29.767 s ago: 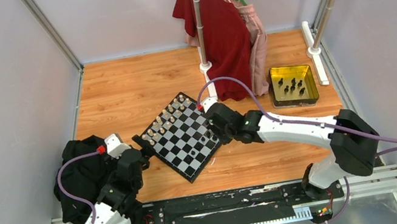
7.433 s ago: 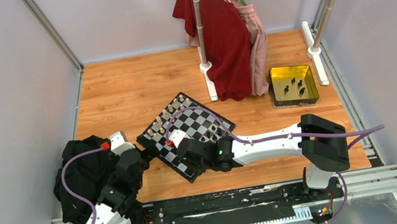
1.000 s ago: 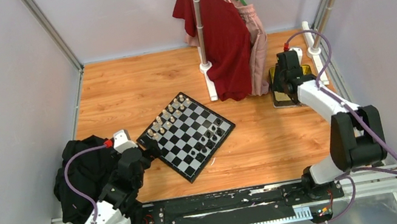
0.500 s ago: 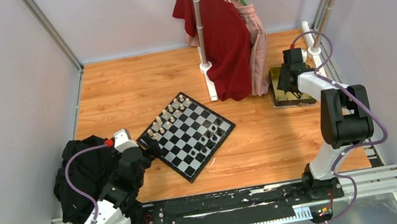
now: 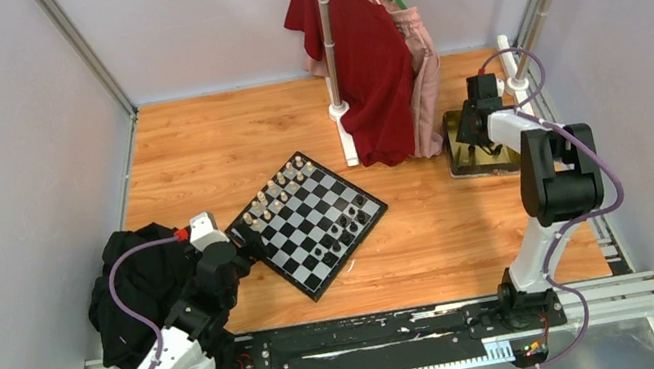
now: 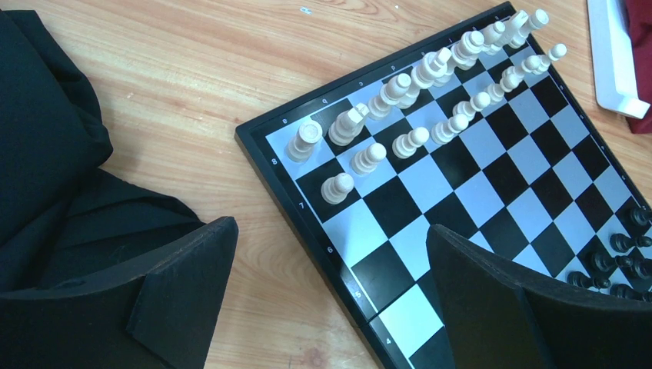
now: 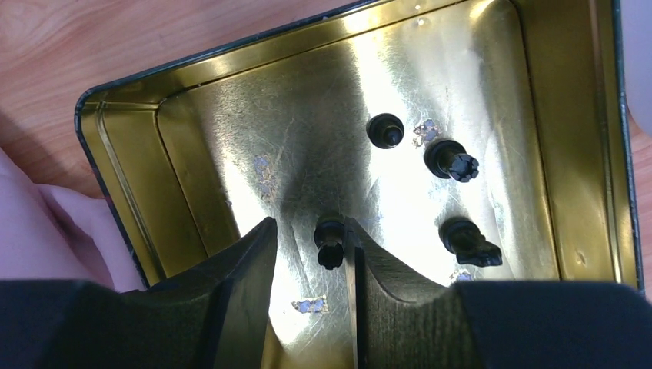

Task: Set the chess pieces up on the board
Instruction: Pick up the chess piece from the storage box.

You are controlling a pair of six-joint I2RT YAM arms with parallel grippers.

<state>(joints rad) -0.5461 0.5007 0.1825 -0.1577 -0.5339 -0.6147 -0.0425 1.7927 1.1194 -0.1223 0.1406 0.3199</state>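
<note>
From above, the black-and-white checkered chessboard (image 5: 308, 223) sits on the worktop (image 5: 214, 143), cream chessmen (image 5: 276, 191) filling two rows along one edge, few black chessmen (image 5: 344, 232) opposite. Left wrist: the left tool (image 6: 330, 234) hangs wide and empty over the board's edge. Right wrist: the right tool (image 7: 307, 231) stands parted around one of four black pieces (image 7: 330, 244) left in the gold metal tray (image 7: 192, 92).

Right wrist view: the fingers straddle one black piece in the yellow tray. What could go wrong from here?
1. The black piece sits off-centre between the open right gripper fingers, close against one of them, so closing may tip it or squeeze it out.
2. Another piece lies just outside that finger on the tray floor and could be knocked over by any sideways correction.
</note>
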